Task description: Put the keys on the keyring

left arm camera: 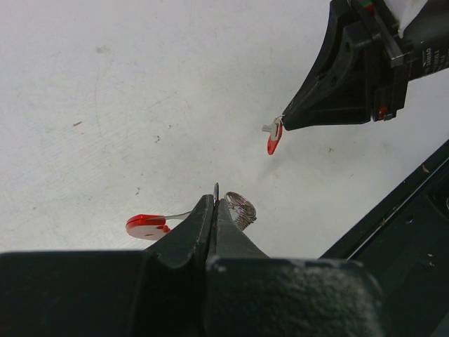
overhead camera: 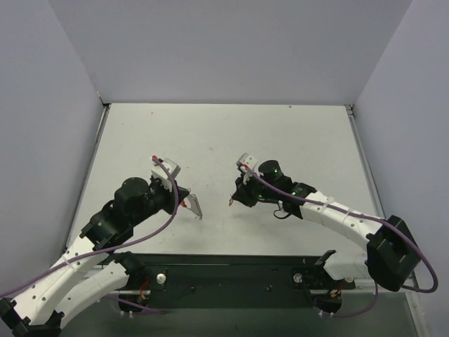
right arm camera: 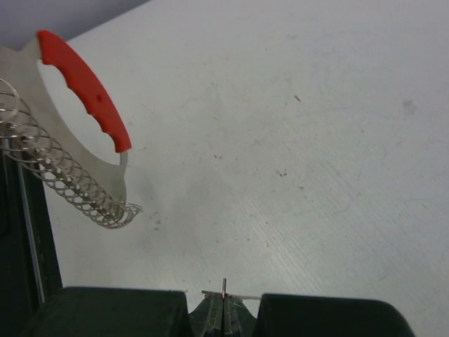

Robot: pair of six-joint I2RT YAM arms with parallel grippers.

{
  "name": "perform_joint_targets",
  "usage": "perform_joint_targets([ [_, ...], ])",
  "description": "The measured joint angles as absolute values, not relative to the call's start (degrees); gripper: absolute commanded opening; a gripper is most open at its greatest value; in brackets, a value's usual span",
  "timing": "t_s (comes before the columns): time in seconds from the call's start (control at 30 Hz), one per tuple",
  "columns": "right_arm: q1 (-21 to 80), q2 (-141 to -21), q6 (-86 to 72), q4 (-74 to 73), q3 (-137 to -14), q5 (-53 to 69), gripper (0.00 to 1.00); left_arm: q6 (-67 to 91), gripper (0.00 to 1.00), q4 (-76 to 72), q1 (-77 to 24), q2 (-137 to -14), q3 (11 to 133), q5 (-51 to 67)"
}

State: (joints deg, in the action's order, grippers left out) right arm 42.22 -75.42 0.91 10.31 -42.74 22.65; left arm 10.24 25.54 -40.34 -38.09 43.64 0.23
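Top view: we see the left gripper (overhead camera: 186,202) clamped on the keyring (overhead camera: 196,210) and the right gripper (overhead camera: 235,200) clamped on a key (overhead camera: 230,203), tips near each other but not touching, over the middle of the table (overhead camera: 210,133). Left wrist: the red loop (left arm camera: 146,226) sits left of our closed fingers (left arm camera: 189,232), the chain (left arm camera: 242,209) right, the key (left arm camera: 273,137) above and just right of centre. Right wrist: jaws together on thin metal, keyring (right arm camera: 84,88) far left.

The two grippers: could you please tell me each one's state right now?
Left gripper: closed, holding the keyring.
Right gripper: closed on a small silver-and-red piece, apparently a key.
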Motion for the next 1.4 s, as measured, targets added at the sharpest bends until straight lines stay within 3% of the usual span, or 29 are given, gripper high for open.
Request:
perform_joint_targets([
  [0.37, 42.89, -58.78, 10.74, 7.77, -42.63, 40.99, 0.0, 6.11, 0.0, 24.69, -40.86, -40.88, 48.21, 12.91],
  [0.57, 43.22, -55.92, 12.69, -2.31, -48.84, 51.29, 0.0, 1.72, 0.0, 23.18, -49.34, -43.97, 50.04, 19.0],
  [0.77, 43.29, -54.3, 8.8, -3.6, -52.62, 55.86, 0.0, -1.43, 0.0, 21.52, -59.33, -47.42, 52.53, 14.72],
  [1.13, 41.71, -49.15, 2.35, 0.27, -52.62, 55.07, 0.0, -3.29, 0.0, 12.36, -59.92, -43.77, 49.78, 3.6],
  [1.4, 39.97, -49.12, 0.78, 1.23, -52.82, 55.18, 0.0, -5.41, 0.0, 4.08, -59.94, -46.0, 48.58, 2.76],
])
